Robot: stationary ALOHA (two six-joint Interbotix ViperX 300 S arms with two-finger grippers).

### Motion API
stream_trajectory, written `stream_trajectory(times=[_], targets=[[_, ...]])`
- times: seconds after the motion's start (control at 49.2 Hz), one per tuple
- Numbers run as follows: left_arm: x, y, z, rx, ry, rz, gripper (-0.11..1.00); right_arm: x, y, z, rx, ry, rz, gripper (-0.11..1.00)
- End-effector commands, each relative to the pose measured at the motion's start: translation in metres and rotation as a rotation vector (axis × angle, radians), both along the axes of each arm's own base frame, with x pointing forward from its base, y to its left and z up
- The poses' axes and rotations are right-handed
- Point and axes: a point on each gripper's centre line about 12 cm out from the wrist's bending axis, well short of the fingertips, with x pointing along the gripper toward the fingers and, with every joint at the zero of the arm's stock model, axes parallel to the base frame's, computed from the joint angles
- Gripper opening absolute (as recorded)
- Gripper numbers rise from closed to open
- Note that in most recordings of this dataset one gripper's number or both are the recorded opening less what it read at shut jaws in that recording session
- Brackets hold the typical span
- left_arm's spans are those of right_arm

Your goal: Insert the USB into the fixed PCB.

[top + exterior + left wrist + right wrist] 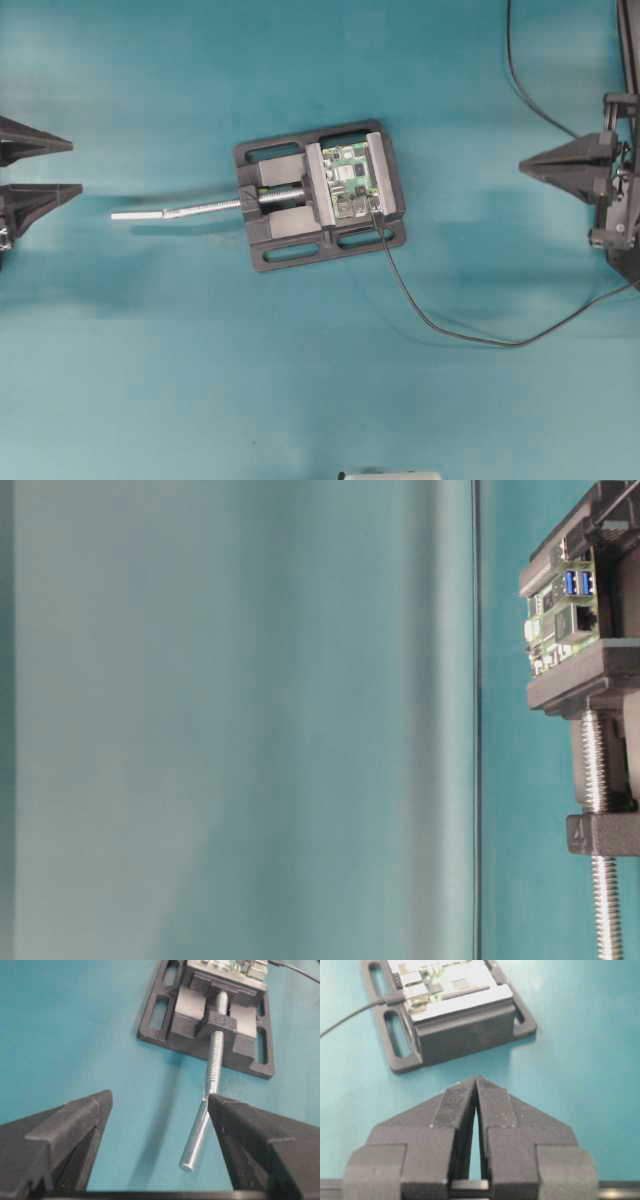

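The green PCB [350, 180] is clamped in a black vise [320, 195] at the table's middle. It also shows in the right wrist view [445, 980] and the table-level view [560, 605]. The USB plug [377, 211] sits against the board's near right edge and looks seated in a port, as the right wrist view [395, 999] also shows. Its thin black cable [450, 325] curves off to the right. My left gripper [75, 167] is open and empty at the far left, in line with the vise's screw rod [207, 1110]. My right gripper [525, 165] is shut and empty at the far right [476, 1080].
The vise's silver screw rod [190, 210] sticks out to the left toward my left gripper. A second thin black cable [520, 70] runs along the top right by the right arm. A white object [390, 476] shows at the bottom edge.
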Motion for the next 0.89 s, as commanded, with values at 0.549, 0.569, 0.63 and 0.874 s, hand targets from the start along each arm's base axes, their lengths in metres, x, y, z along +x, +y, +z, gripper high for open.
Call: stream_trajectory(times=[0.549,0.569,0.63,0.874], targets=[[0.002,0.001,0.004,-0.003,-0.01,0.003,0.93,0.0,0.011,-0.01,0.139,0.071,0.066,0.06],[0.002,0.001,0.005,-0.002,-0.012,0.003,0.93,0.0,0.012,-0.011,0.145,0.08,0.071,0.06],[0.002,0.001,0.005,-0.003,-0.012,0.003,0.93,0.0,0.014,-0.012,0.153,0.097,0.087,0.06],[0.002,0.001,0.005,-0.001,-0.013,0.003,0.93,0.001,0.016,-0.011,0.153,0.111,0.106,0.06]])
